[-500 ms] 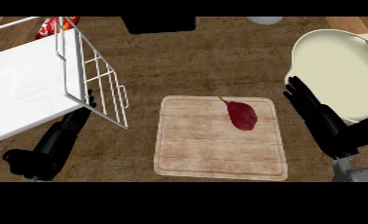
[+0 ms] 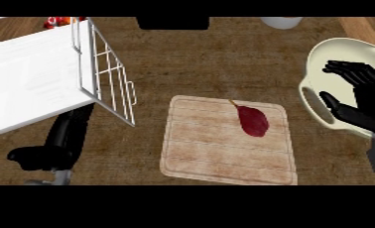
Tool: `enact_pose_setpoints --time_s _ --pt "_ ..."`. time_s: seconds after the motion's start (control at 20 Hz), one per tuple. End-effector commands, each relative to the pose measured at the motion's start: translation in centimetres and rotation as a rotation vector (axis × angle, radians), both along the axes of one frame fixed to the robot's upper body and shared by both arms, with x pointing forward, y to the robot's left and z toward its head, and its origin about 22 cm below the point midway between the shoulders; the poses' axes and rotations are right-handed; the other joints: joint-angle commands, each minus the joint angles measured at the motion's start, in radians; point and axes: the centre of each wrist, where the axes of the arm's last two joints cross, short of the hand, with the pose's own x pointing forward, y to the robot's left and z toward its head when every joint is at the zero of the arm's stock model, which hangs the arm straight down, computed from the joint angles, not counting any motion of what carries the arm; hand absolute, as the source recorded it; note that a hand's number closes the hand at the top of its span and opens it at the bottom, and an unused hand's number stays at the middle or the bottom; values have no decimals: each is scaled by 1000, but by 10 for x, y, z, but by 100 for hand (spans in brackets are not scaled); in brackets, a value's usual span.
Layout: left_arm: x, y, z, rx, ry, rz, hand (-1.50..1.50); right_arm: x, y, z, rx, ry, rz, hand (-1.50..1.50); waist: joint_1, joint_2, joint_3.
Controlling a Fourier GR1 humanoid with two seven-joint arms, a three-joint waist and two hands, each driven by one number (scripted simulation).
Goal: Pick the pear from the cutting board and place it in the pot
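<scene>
Brown, mottled counter (image 2: 219, 58) fills the whole head view, with everything spread out across it. Right in the middle-ish, toward the counter's front edge, a pale wooden cutting board (image 2: 219, 147) is laid flat, and the pear (image 2: 253, 119) is found on its upper right part, near the board's far right corner. It's a dark red one, lying on its side with the thin stem pointed toward the board's far edge. Nothing is touching it.

Over at the counter's right edge the cream pot (image 2: 322, 58) can be seen, with 1 of its handles stuck out toward the board. The right hand (image 2: 355, 95) is held over the pot's inside, black fingers relaxed and spread, thumb out toward the handle, nothing held in it. It's well apart from the pear.

On the counter's left side a white wire dish rack (image 2: 110, 81) is parked at an angle, with a flat white panel making up most of it. The left hand (image 2: 33, 155) is seen below the rack near the front left corner, dark against the counter and partly tucked under the rack's edge, so whether its fingers are open or curled can't be told.

Along the far edge a black object (image 2: 172, 23) and a white container (image 2: 282, 22) are cut off, plus something red (image 2: 55, 22) in the far left corner.
</scene>
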Motion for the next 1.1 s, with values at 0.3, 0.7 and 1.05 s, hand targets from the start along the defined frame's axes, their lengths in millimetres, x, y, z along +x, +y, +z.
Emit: enact_pose_setpoints --time_s 0.3,0.7,1.05 --pt "-5 -4 -31 -22 -35 70 0 -14 -18 -50 83 -295 122 -150 -16 -12 -7" --pt "3 -28 -19 -36 -16 81 0 -8 -26 -7 -412 -44 291 -150 -13 -13 -9" --pt "12 -23 -6 -11 -23 85 0 2 13 34 -725 133 416 -150 -21 -16 -9"
